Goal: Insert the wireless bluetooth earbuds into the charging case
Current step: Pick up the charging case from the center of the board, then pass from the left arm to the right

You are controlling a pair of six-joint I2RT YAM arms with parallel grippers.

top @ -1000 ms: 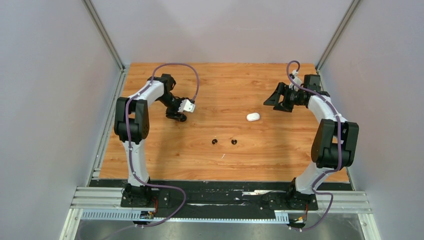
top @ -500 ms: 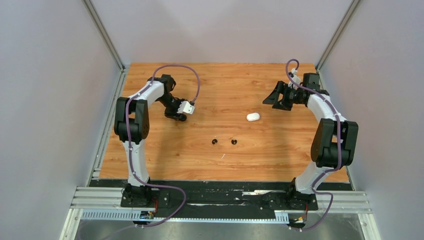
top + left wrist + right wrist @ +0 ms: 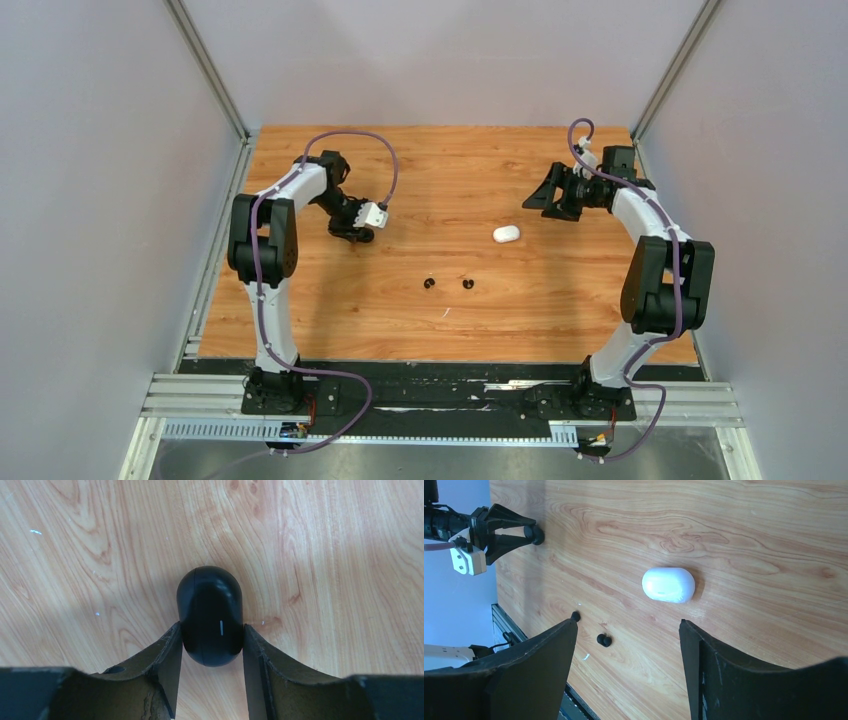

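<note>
A black pebble-shaped charging case [image 3: 210,615] lies on the wooden table, closed, and my left gripper [image 3: 211,629] is shut on it, one finger against each side. From above, the left gripper [image 3: 355,234] sits low at the table's left and covers that case. Two black earbuds [image 3: 429,284] [image 3: 467,284] lie apart near the middle of the table; the right wrist view shows them as earbuds [image 3: 604,640] [image 3: 575,615]. A closed white charging case [image 3: 506,234] [image 3: 668,585] lies right of centre. My right gripper [image 3: 537,198] [image 3: 628,625] hangs open above the table, short of the white case, holding nothing.
Grey walls and aluminium posts [image 3: 205,65] enclose the wooden table [image 3: 440,170] on three sides. A black rail [image 3: 430,385] carrying both arm bases runs along the near edge. A small white mark [image 3: 446,312] shows on the wood near the earbuds.
My left gripper's fingers have closed in onto the black case. The right gripper has shifted slightly towards the back of the table, still open.
</note>
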